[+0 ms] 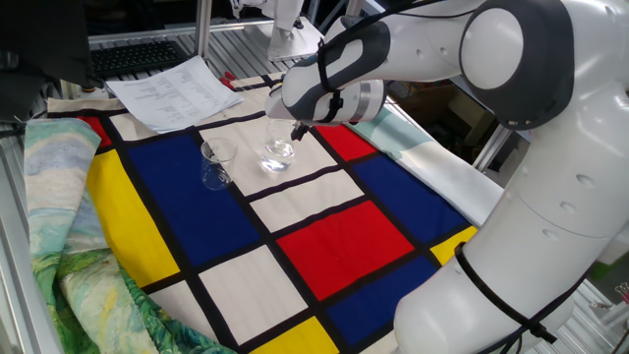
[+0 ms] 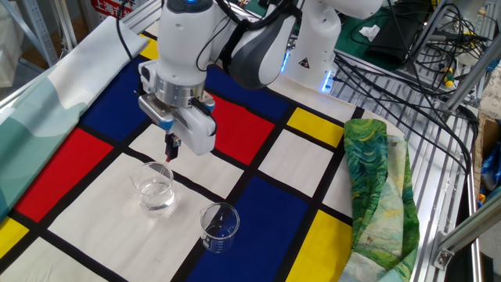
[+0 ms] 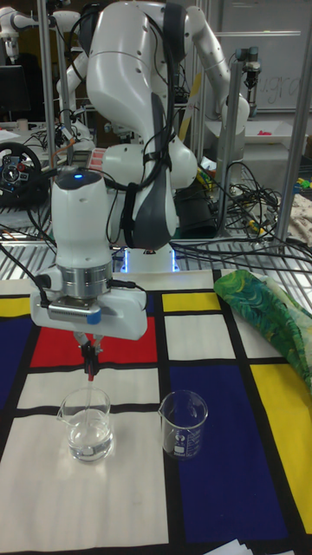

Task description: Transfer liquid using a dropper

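My gripper (image 3: pixel 88 345) is shut on the dropper (image 3: pixel 89 362), pinching its small red bulb, and the clear tube points down. The dropper hangs over the rounder clear glass (image 3: pixel 87 425), and in the tall fixed view its thin tube seems to reach deep into the glass. A shallow pool of clear liquid (image 3: pixel 89 444) lies at that glass's bottom. An empty small beaker (image 3: pixel 184 423) stands right beside it. In the other fixed view the gripper (image 2: pixel 171 143) and dropper (image 2: pixel 169 154) are above the glass (image 2: pixel 155 188), with the beaker (image 2: pixel 219 227) nearer the camera. One fixed view shows the gripper (image 1: pixel 299 129), glass (image 1: pixel 279 153) and beaker (image 1: pixel 216 164).
Everything stands on a checked cloth (image 2: pixel 258 211) of red, blue, yellow and white. A green patterned cloth (image 2: pixel 374 180) lies bunched at one side. Papers (image 1: pixel 172 90) lie at the cloth's far corner. Cables (image 2: pixel 407 55) and the robot base sit behind.
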